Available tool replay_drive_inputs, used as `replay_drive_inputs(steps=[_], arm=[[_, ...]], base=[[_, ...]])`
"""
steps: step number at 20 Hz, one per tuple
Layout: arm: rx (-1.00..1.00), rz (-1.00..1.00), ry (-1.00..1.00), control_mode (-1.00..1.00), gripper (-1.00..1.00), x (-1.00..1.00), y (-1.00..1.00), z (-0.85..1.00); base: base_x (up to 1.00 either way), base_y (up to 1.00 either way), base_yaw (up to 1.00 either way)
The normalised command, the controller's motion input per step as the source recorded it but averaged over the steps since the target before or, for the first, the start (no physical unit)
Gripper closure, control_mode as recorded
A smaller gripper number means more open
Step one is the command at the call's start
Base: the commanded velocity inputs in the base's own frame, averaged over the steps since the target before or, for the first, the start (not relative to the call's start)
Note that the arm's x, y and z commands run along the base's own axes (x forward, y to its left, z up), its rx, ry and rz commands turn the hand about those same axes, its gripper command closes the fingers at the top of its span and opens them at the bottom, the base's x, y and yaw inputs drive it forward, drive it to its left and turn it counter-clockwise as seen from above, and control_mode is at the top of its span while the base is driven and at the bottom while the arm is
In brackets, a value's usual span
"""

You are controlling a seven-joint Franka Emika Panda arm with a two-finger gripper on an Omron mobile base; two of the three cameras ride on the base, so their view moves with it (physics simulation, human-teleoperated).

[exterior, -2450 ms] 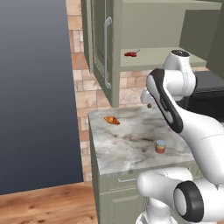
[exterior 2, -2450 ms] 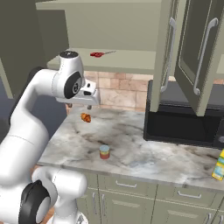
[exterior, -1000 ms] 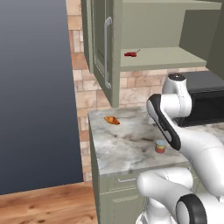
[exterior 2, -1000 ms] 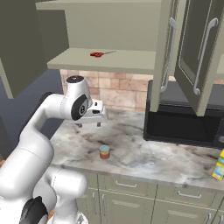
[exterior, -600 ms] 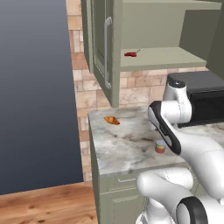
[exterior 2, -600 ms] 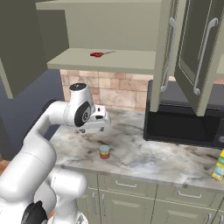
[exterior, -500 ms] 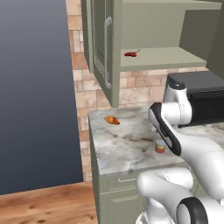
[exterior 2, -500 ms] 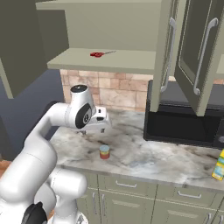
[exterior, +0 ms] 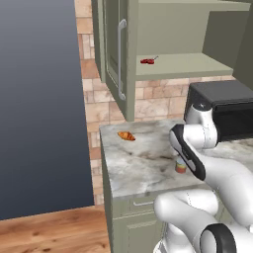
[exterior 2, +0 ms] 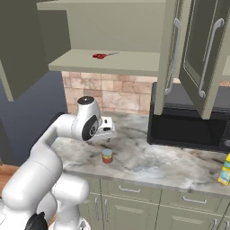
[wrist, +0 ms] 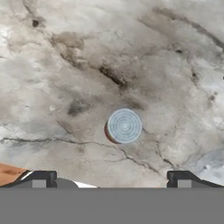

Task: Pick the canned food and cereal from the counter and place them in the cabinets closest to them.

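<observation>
We find the can (exterior 2: 107,156) upright on the tabletop (exterior 2: 148,161) near its front edge. Above the can our pincer (wrist: 111,179) hangs fully spread, holding nothing. Right of the can, well apart, stands the cereal (exterior 2: 225,170).

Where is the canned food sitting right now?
The canned food stands upright on the counter near its front edge, just below the open gripper and left of the microwave; in the hand view it lies near the centre.
</observation>
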Motion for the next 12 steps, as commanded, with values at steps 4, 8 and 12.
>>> replay_drive_inputs(steps=[4, 8, 12], arm=[[0.00, 0.04, 0.00, -1.00, -1.00, 0.08, -0.05, -0.31], [-0.01, 0.04, 0.00, -1.00, -1.00, 0.11, -0.03, -0.31], [-0.01, 0.04, 0.01, -1.00, -1.00, 0.12, -0.04, -0.31]], base=[[0.00, 0.00, 0.00], [0.00, 0.00, 0.00], [0.00, 0.00, 0.00]])
